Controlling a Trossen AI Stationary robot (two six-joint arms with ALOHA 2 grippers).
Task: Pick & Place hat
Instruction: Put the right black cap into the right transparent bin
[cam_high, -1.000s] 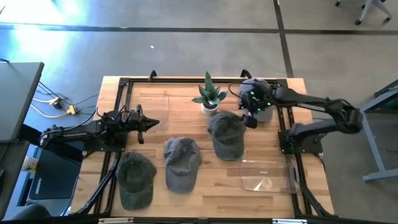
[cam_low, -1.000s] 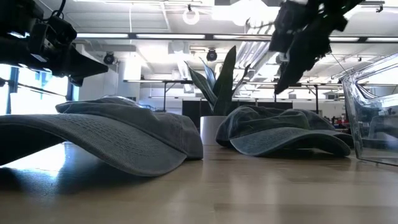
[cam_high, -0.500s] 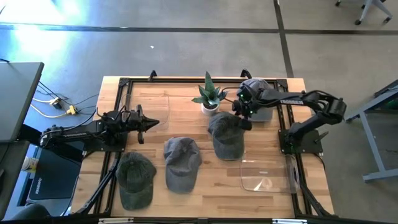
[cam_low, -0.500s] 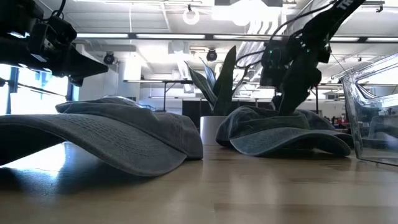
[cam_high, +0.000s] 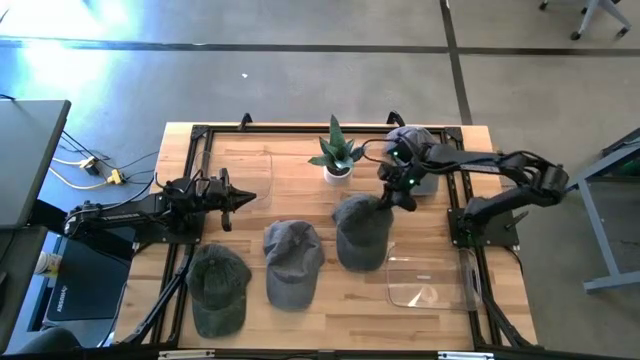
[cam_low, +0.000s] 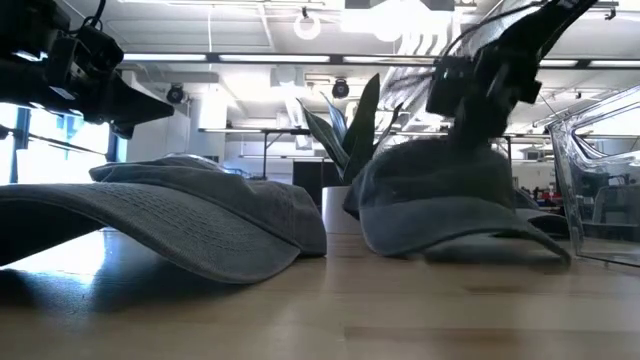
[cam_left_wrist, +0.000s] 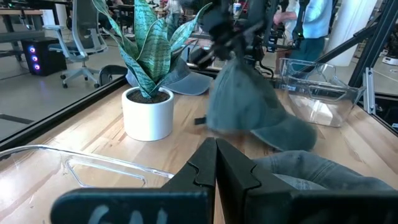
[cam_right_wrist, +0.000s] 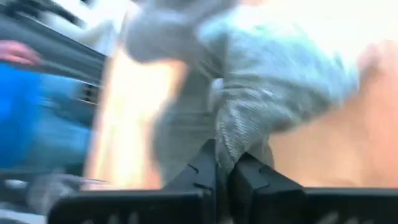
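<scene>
The grey hat (cam_high: 362, 232) of the task lies right of the table's middle, with my right gripper (cam_high: 396, 197) shut on its far end. The low view shows its crown (cam_low: 440, 190) raised and its brim (cam_low: 500, 240) down at the table. Two more grey hats (cam_high: 292, 262) (cam_high: 218, 288) rest flat nearer the left. Another hat (cam_high: 415, 150) lies at the far right, under the right arm. My left gripper (cam_high: 250, 197) hangs shut above the table's left side, touching nothing. My right gripper pinches a bunched fold of the crown's cloth (cam_right_wrist: 239, 134) between its two fingers, at the hat's far right end. The fingers slant down from the table's far right. The crown is pulled up below them while the brim (cam_low: 500, 240) stays on the table.
A potted plant (cam_high: 337, 155) stands just beyond the held hat. A clear bin (cam_high: 430, 280) sits at the near right and another clear container (cam_high: 245, 165) at the far left. Black frame rails (cam_high: 200, 150) border the table.
My right gripper has come toward the table's near edge onto the hat's far end, turned, and shut on the cloth. The hat's crown has risen and the hat has slid a little toward the near edge, brim still down.
</scene>
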